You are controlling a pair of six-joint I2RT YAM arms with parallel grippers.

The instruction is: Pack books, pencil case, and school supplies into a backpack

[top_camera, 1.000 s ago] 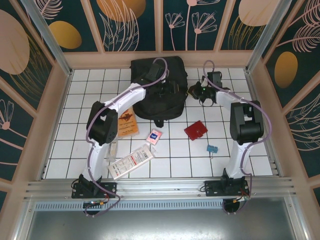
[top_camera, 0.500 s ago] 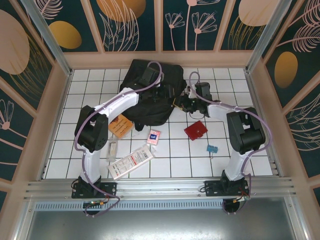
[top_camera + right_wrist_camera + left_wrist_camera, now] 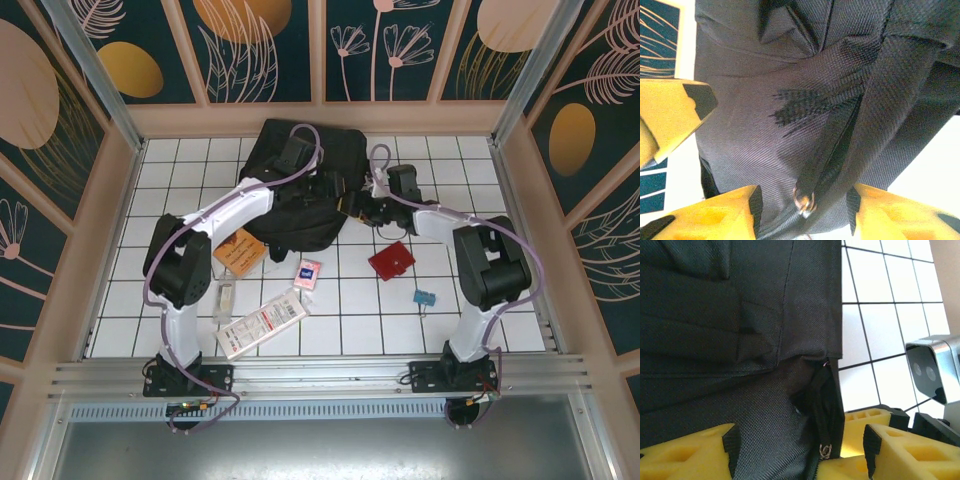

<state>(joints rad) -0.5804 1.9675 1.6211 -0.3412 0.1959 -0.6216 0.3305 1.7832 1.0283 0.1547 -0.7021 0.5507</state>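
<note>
Backpack [image 3: 340, 150]: black, slumped at the far middle of the white-tiled desk [image 3: 350, 325]. Both arms reach onto its right flank.

Left gripper [image 3: 335, 188]: over the fabric, jaws apart, straddling a zipper line, nothing pinched. In the left wrist view a metal zipper pull [image 3: 826, 450] sits between its yellow fingers [image 3: 690, 452].

Right gripper [image 3: 366, 205]: just beside the left one, at the pack's right edge. Jaws are also parted, with fabric between them but not clamped. In the right wrist view a pull hangs between its fingers [image 3: 905, 217].

Loose on the desk, near side of the pack:
- orange-brown book [image 3: 243, 250], partly under the left arm
- pink box [image 3: 308, 272]
- clear tube [image 3: 226, 298]
- white packet [image 3: 262, 322]
- red square [image 3: 391, 261]
- teal binder clip [image 3: 424, 297]
</note>
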